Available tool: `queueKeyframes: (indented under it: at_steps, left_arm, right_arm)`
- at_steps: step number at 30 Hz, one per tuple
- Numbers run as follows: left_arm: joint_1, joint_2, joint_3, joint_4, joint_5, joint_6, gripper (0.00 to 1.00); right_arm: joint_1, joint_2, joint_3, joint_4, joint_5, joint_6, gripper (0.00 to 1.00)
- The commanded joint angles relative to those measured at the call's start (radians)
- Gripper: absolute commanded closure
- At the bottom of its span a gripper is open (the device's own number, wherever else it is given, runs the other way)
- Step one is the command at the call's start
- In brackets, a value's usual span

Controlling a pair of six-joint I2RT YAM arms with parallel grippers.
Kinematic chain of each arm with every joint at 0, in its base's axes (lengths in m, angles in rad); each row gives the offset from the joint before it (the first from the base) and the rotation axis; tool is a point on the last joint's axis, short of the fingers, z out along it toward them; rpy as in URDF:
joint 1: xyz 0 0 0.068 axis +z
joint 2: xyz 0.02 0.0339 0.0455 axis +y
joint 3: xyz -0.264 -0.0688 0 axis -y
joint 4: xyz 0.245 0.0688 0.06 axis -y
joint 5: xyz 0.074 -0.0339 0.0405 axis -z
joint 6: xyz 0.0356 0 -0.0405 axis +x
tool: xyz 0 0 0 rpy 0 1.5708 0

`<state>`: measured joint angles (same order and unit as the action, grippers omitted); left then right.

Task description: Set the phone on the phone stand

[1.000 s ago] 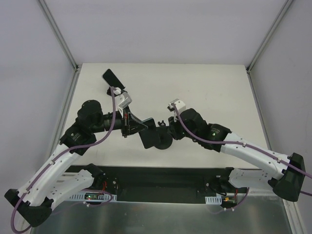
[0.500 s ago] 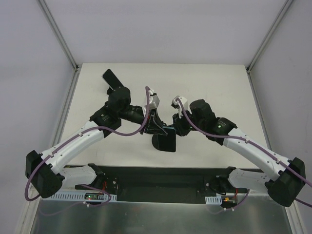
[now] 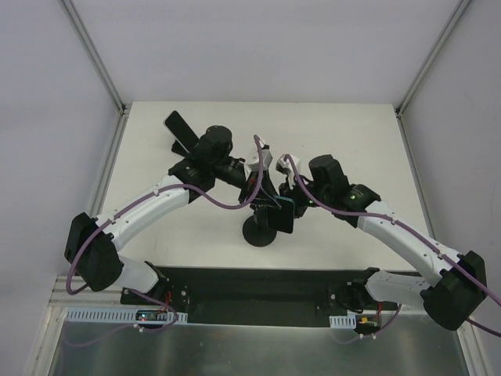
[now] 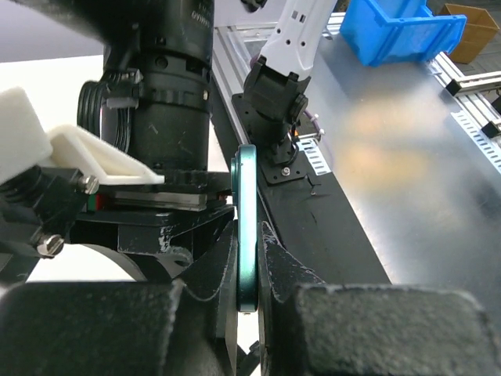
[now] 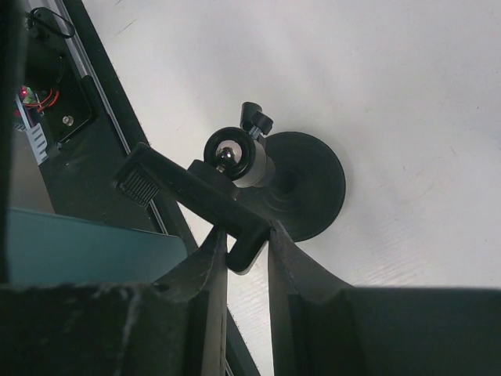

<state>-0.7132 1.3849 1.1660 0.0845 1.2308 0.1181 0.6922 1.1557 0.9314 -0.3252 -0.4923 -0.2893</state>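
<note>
One white table, phone stand, grey walls

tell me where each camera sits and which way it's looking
Top external: above and behind the bases, looking down at the table; left arm and right arm show whole.
Left wrist: on the left arm, facing the near edge; left gripper pinches the phone edge-on.
Right wrist: facing down; right gripper clamps the phone stand.
Shared: the phone's teal side shows in both wrist views.

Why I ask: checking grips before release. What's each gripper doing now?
Left gripper: shut on the phone.
Right gripper: shut on the phone stand.
</note>
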Motion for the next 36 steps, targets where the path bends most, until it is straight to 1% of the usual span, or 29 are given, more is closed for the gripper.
queueKeyframes:
  at_steps: [1,6,12,16,19,20,22,23,24,25,26,27,28,29,30,31,33,34,35,36]
  left_arm:
    - [0.012,0.008,0.047,0.044,0.072,0.071,1.00]
    - [0.050,0.035,0.057,0.000,0.085,0.098,1.00]
    - [0.078,0.016,0.032,-0.029,0.070,0.112,1.00]
    - [0.084,-0.024,-0.025,-0.054,0.006,0.103,1.00]
    - [0.084,-0.067,-0.063,-0.107,-0.092,0.074,1.00]
    - [0.084,-0.095,-0.071,-0.149,-0.164,0.065,1.00]
    - [0.078,-0.131,-0.089,-0.176,-0.265,0.052,1.00]
    - [0.069,-0.174,-0.098,-0.190,-0.451,0.026,1.00]
    - [0.060,-0.197,-0.112,-0.206,-0.540,0.015,1.00]
    - [0.046,-0.219,-0.120,-0.215,-0.656,-0.013,1.00]
    - [-0.013,-0.253,-0.124,-0.226,-0.766,-0.023,1.00]
    - [-0.046,-0.265,-0.137,-0.262,-0.935,-0.015,1.00]
    - [-0.092,-0.276,-0.138,-0.275,-1.052,-0.014,1.00]
    - [-0.162,-0.283,-0.138,-0.285,-1.147,-0.015,1.00]
    - [-0.192,-0.284,-0.128,-0.301,-1.317,-0.023,1.00]
    - [-0.207,-0.279,-0.118,-0.308,-1.396,-0.067,1.00]
    - [-0.227,-0.264,-0.098,-0.333,-1.455,-0.074,1.00]
    - [-0.242,-0.262,-0.101,-0.330,-1.611,-0.087,1.00]
    - [-0.249,-0.262,-0.104,-0.328,-1.666,-0.115,1.00]
    - [-0.249,-0.270,-0.133,-0.312,-1.695,-0.150,1.00]
  right_arm:
    - [-0.011,-0.011,0.037,0.083,-0.087,-0.002,1.00]
    - [-0.022,-0.016,0.038,0.081,-0.109,-0.005,1.00]
    - [-0.037,-0.024,0.035,0.081,-0.112,-0.004,1.00]
    - [-0.040,-0.037,0.027,0.090,-0.075,0.015,0.99]
    - [-0.037,-0.050,0.021,0.106,-0.040,0.039,1.00]
    - [-0.039,-0.059,0.014,0.126,-0.023,0.047,1.00]
    - [-0.037,-0.082,0.001,0.136,0.033,0.070,1.00]
    - [-0.033,-0.089,-0.002,0.144,0.072,0.084,1.00]
    - [-0.027,-0.109,-0.012,0.149,0.107,0.096,1.00]
    - [0.005,-0.122,-0.019,0.155,0.244,0.146,1.00]
    - [0.032,-0.132,-0.023,0.161,0.343,0.174,1.00]
    - [0.061,-0.148,-0.028,0.163,0.415,0.193,0.99]
    - [0.137,-0.157,-0.029,0.158,0.634,0.249,1.00]
    - [0.176,-0.165,-0.034,0.158,0.720,0.266,1.00]
    - [0.206,-0.171,-0.039,0.161,0.776,0.288,1.00]
    - [0.266,-0.169,-0.037,0.147,0.931,0.330,1.00]
    - [0.317,-0.160,-0.034,0.115,1.042,0.412,1.00]
    - [0.382,-0.151,-0.023,0.100,1.175,0.433,1.00]
    - [0.418,-0.140,-0.019,0.094,1.233,0.467,1.00]
    - [0.479,-0.125,-0.020,0.095,1.318,0.489,1.00]
